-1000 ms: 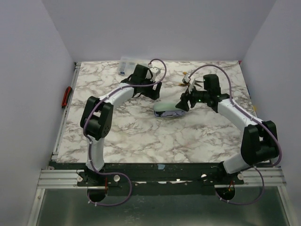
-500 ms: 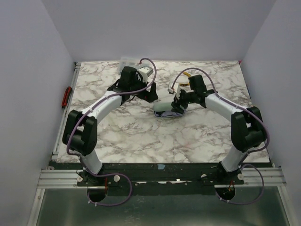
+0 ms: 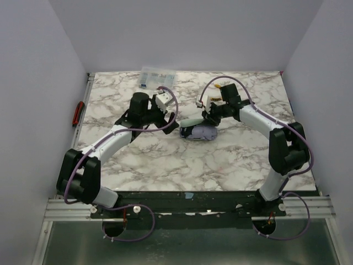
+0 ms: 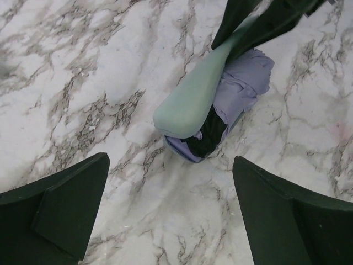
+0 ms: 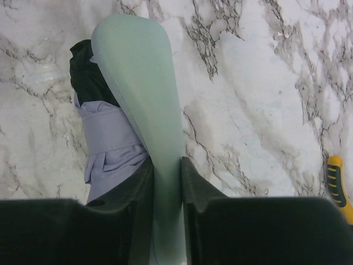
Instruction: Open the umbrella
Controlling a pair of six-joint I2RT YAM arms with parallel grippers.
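Two arms over a marble-patterned table. We see the umbrella lying folded near the middle of the tabletop, between the two arms; its lavender fabric is bundled, with black lining showing at the end nearer the left arm. Along the bundle runs a smooth pale green piece, rounded at its free end and narrowing toward the right arm; in the left wrist view this piece slants upward off the fabric, and from above it appears as a light band on the far side of the bundle. We cannot tell how it is joined to the umbrella. The right gripper has its two fingers pressed against either side of the narrow end of the green piece, pinching it; we see the same grip from the opposite side and from overhead. The left gripper stands just left of the umbrella with its fingers spread wide and nothing between them; the bundle lies beyond the tips, untouched. A yellow-handled tool lies on the table to the right, and a clear plastic box sits at the far edge.
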